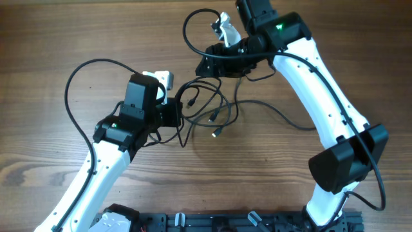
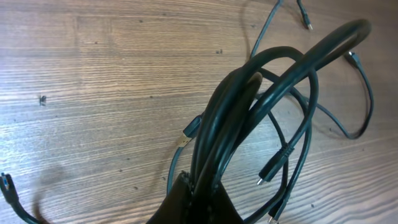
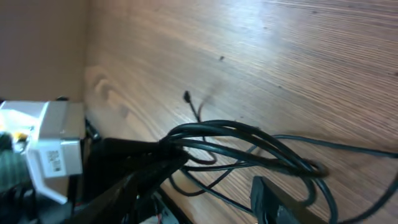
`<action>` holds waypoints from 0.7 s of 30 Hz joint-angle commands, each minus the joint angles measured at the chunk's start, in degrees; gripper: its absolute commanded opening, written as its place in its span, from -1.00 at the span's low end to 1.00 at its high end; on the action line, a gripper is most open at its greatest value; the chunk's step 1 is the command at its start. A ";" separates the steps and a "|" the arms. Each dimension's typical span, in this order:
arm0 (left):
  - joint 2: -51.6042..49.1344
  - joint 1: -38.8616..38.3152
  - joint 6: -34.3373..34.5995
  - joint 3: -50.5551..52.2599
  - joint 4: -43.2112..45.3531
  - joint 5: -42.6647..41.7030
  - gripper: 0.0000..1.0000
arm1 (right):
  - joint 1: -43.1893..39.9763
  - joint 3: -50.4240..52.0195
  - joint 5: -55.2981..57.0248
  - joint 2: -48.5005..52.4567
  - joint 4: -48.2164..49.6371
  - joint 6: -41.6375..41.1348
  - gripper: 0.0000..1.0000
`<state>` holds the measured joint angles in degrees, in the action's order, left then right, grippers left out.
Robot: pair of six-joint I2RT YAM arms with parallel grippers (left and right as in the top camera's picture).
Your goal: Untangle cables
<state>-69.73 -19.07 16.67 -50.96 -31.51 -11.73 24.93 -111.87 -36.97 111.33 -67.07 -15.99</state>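
Note:
The cables [image 1: 209, 106] are thin black cords in a loose tangle mid-table, with small plugs at free ends. My left gripper [image 1: 177, 115] is shut on a bunch of these cords at the tangle's left side. In the left wrist view the cables [image 2: 249, 106] rise in loops from the closed left gripper [image 2: 199, 193], and a plug [image 2: 272, 169] dangles beside them. My right gripper [image 1: 207, 64] hovers at the tangle's far side. In the right wrist view the right gripper [image 3: 205, 199] stands open, and the cables [image 3: 249, 140] stretch across just beyond its fingers without being pinched.
The right arm's own cable makes a wide loop [image 1: 193, 32] past the right gripper at the far edge. One cord trails right across the wooden table [image 1: 64, 38] toward the right arm [image 1: 322, 96]. The left arm's white camera box [image 3: 53, 152] sits close to the right gripper.

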 commanded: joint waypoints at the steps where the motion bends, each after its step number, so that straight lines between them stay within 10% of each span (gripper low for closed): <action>1: 0.39 0.22 3.56 -0.04 0.42 1.38 -0.92 | 0.74 -0.94 4.76 0.66 0.61 -3.80 0.22; 21: 0.24 0.22 12.94 -0.04 2.97 1.36 -0.92 | 1.44 -0.92 7.39 0.79 3.19 -11.23 0.22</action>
<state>-69.73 -19.07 26.00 -50.94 -29.08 -10.90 25.45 -111.87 -30.41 111.33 -64.38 -25.58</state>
